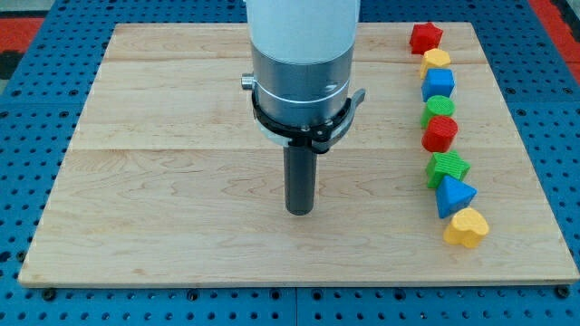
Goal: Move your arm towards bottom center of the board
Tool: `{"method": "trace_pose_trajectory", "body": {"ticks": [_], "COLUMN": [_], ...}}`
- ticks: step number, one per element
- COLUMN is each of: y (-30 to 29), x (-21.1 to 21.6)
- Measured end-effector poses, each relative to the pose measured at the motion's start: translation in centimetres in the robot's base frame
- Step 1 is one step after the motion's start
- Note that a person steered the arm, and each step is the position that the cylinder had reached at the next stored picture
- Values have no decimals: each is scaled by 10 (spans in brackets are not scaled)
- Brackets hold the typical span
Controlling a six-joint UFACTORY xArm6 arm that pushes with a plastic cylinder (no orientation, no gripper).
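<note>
The rod's tip (pixel 299 211) rests on the wooden tabletop (pixel 163 199) near centre; no jaws show. Well to its right, eight coloured blocks line up, the yellow heart (pixel 466 227) at the bottom.

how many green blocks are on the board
2, both in the column of blocks along the view's right: one green block in the upper half, another green block lower down. None looks hidden.

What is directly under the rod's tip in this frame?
Only bare wooden board shows around my tip; no block is there. The blocks line the view's right edge. The spot beneath the tip itself is covered.
</note>
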State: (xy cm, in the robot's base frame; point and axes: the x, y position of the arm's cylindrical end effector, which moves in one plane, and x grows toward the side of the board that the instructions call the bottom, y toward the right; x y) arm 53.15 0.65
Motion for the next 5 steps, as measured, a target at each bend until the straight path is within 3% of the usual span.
{"method": "trace_pose_trajectory", "body": {"ticks": [4, 5], "y": [8, 32], "x": [-6, 17]}}
